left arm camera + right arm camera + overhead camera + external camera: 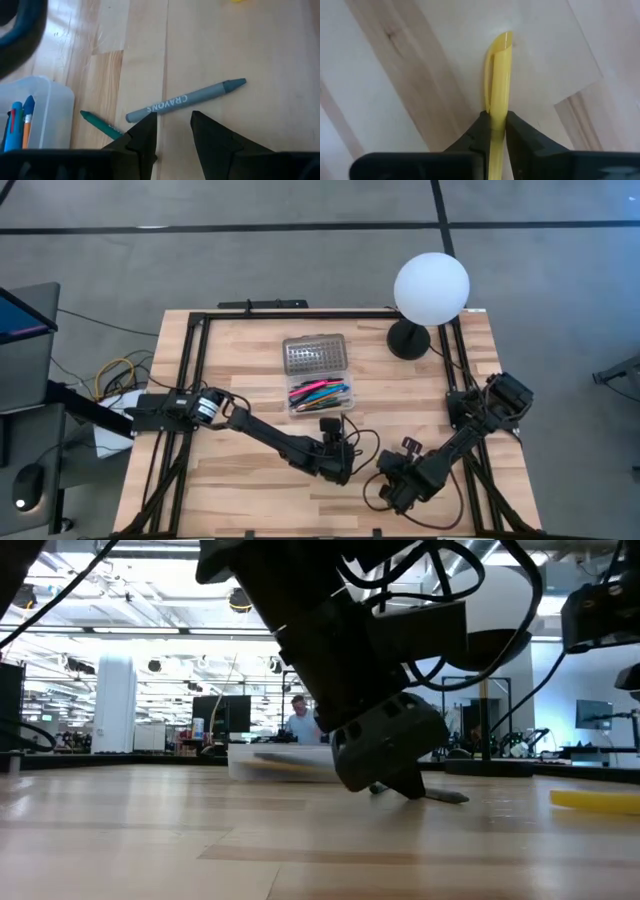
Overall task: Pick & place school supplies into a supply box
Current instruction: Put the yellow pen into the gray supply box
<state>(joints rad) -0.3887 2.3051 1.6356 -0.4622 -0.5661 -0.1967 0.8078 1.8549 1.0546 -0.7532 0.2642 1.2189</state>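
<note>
**Now: both arms reaching low over the table**

Down near the table's front, the left gripper [172,131] is hovering with its dark fingers spread just above a grey crayon [186,100] printed "CRAYONS", lying flat on the pale wood table [250,390] beside a green crayon [101,125]. Only the right wrist view is showing the right gripper [493,131] pinching a smooth yellow pen [499,85]. From above, the clear supply box [319,395] is sitting mid-table, holding pink, red and blue pens, its dotted grey lid [314,353] lying open.
</note>
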